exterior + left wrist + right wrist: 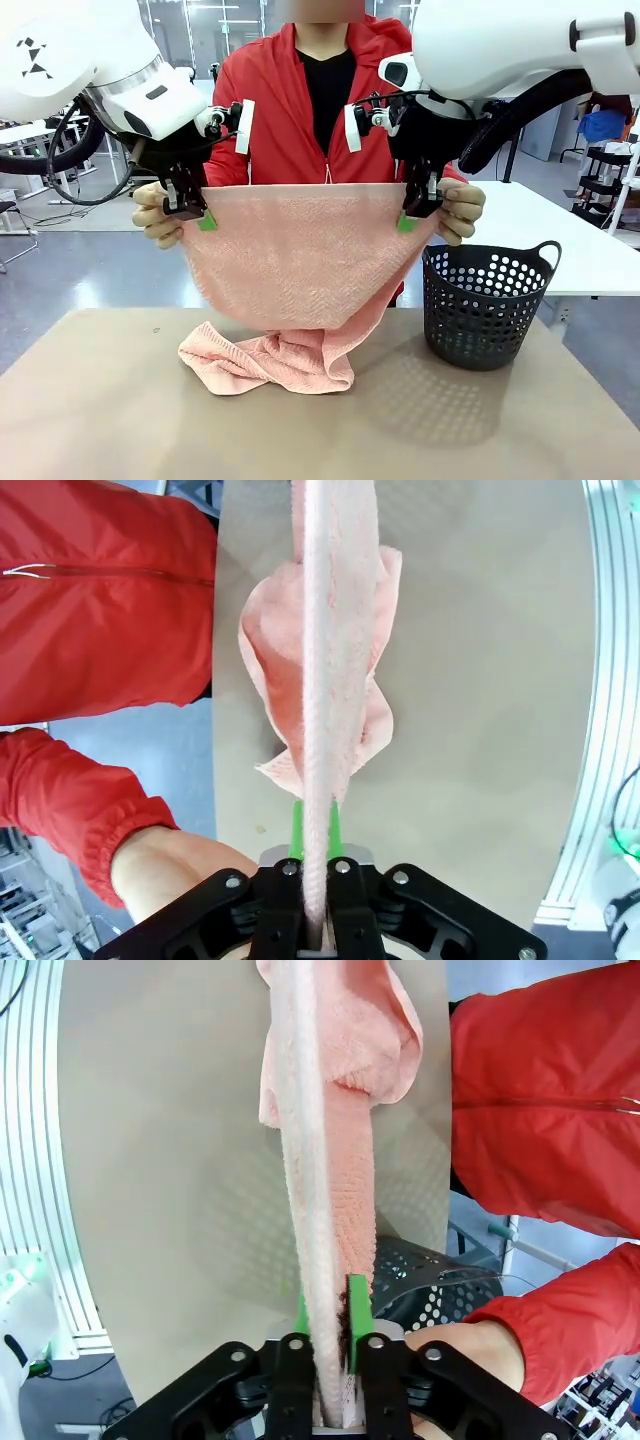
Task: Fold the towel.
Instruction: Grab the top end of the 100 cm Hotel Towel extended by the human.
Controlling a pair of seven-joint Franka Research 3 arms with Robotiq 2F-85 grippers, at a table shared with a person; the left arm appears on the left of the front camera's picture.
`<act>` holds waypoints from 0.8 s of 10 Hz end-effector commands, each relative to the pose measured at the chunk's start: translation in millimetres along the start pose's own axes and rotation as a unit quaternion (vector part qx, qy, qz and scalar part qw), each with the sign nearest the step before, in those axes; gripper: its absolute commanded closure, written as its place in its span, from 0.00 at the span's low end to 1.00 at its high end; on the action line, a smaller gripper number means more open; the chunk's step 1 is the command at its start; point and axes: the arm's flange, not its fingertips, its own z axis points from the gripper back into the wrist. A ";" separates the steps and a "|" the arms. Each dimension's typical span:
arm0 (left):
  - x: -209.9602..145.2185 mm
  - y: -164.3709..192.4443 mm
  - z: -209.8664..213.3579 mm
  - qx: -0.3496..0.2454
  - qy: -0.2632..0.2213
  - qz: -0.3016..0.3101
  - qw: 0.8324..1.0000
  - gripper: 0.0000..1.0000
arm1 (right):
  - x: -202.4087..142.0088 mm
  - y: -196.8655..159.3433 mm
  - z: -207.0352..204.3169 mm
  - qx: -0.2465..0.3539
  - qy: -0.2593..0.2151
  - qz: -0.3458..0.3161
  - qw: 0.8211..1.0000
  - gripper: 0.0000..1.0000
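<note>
The salmon-pink towel (300, 270) hangs spread out above the table, its lower end bunched on the tabletop (265, 365). My left gripper (205, 220) is shut on the towel's upper left corner, and my right gripper (408, 222) is closing on the upper right corner. A person in a red jacket holds the same top edge, one hand (155, 215) just outside my left gripper and the other hand (462, 212) just outside my right. In the left wrist view the towel (330, 680) runs edge-on between the green pads (296, 830). The right wrist view shows the towel (330, 1210) still loose between its pads (358, 1335).
A dark grey perforated basket (485, 300) stands on the table at the right, close below my right gripper. The tan tabletop (100, 400) has free room at the front and left. White tables and shelving stand behind the person.
</note>
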 end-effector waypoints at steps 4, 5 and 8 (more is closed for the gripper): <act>-13.3 3.6 2.2 -0.010 -0.014 0.001 1.000 1.00 | -1.4 -9.7 -1.6 -0.001 -0.017 -0.012 1.000 1.00; -1.6 1.7 1.2 0.001 -0.001 0.002 1.000 1.00 | -0.3 -0.9 0.6 -0.001 -0.001 -0.001 1.000 1.00; -1.6 1.7 1.2 0.001 -0.001 0.002 1.000 1.00 | -0.3 -0.9 0.6 -0.001 -0.001 -0.001 1.000 1.00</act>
